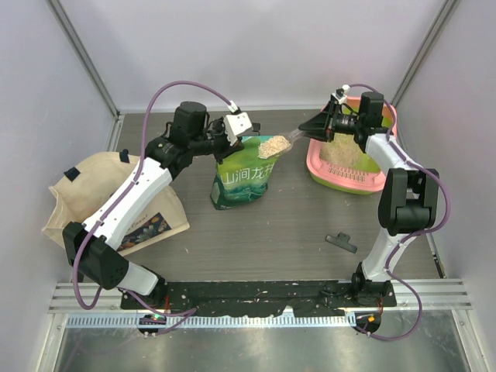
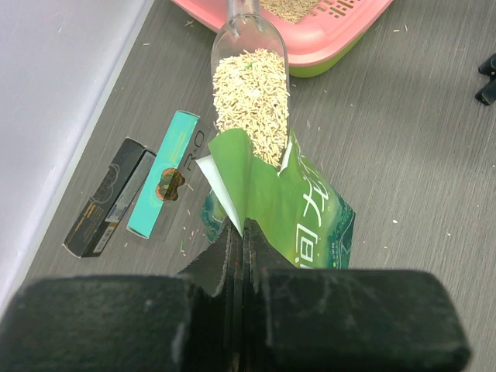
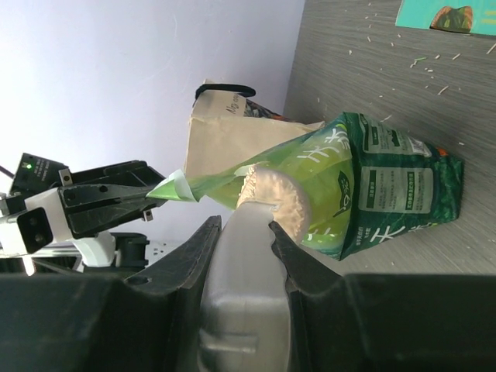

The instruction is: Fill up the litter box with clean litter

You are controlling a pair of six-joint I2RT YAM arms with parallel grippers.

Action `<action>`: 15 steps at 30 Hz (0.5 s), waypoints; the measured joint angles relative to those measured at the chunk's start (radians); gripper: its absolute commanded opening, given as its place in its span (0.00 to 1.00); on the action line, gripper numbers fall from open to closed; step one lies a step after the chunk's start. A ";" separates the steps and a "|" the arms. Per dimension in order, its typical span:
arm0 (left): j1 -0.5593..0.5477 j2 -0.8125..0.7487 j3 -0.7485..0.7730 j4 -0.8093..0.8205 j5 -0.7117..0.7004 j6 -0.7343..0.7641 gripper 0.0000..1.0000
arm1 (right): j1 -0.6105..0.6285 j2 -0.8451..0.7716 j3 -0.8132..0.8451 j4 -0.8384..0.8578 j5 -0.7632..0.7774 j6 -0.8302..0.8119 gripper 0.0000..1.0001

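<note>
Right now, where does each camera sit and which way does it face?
Top: above, behind the bases, looking down on the table; left arm and right arm show.
Left wrist: on that arm, facing past the left pincer, shut on the green bag, toward the scoop and litter box.
Right wrist: on that arm, facing past the right pincer, gripping the scoop, toward the tote bag.
All share bag and scoop.
</note>
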 measured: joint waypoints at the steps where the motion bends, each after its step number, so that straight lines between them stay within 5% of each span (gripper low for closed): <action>1: 0.000 0.000 0.000 0.000 0.000 0.000 0.00 | 0.000 -0.002 0.013 -0.035 0.005 -0.030 0.01; 8: 0.000 0.002 0.000 0.001 0.001 -0.004 0.00 | 0.000 -0.006 0.040 -0.149 0.011 -0.111 0.01; 15: 0.000 0.002 0.000 0.001 0.001 -0.004 0.00 | -0.002 -0.014 -0.053 0.076 0.004 0.056 0.01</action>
